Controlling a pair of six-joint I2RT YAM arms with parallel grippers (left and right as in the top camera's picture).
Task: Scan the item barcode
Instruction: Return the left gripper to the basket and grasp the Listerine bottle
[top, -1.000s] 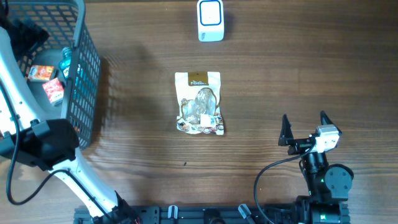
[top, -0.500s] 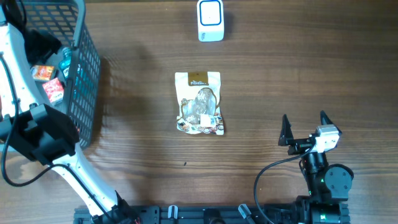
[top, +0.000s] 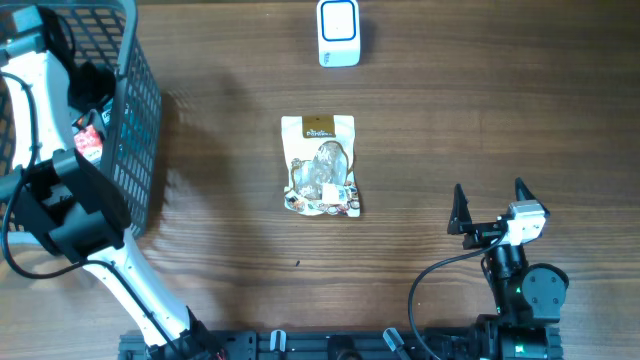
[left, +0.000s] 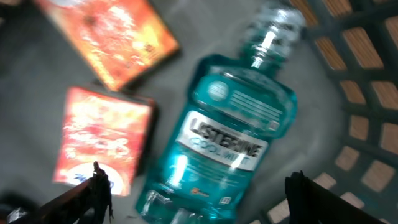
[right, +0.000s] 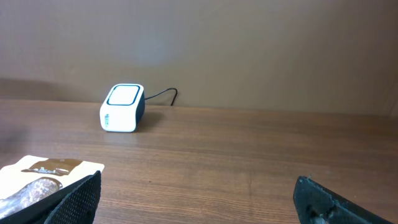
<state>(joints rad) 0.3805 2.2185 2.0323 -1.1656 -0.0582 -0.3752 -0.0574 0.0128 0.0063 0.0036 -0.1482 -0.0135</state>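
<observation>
In the left wrist view a teal Listerine mouthwash bottle (left: 230, 124) lies on its side on the basket floor, cap toward the upper right. My left gripper (left: 198, 186) hangs open just above its base, one dark finger on each side and neither touching it. Overhead, the left arm reaches into the basket (top: 135, 120) and hides the bottle. The white and blue scanner (top: 339, 33) stands at the table's far edge, also in the right wrist view (right: 122, 107). My right gripper (top: 489, 195) rests open and empty at the lower right.
A snack bag (top: 320, 166) lies flat mid-table, its corner showing in the right wrist view (right: 37, 177). Two orange-red boxes (left: 102, 140) (left: 109, 37) lie left of the bottle in the basket. The basket's lattice wall (left: 367, 124) rises close on the bottle's right.
My left arm has swung further over the basket, now covering the bottle and the orange box that showed before. The right arm, bag and scanner have not moved.
</observation>
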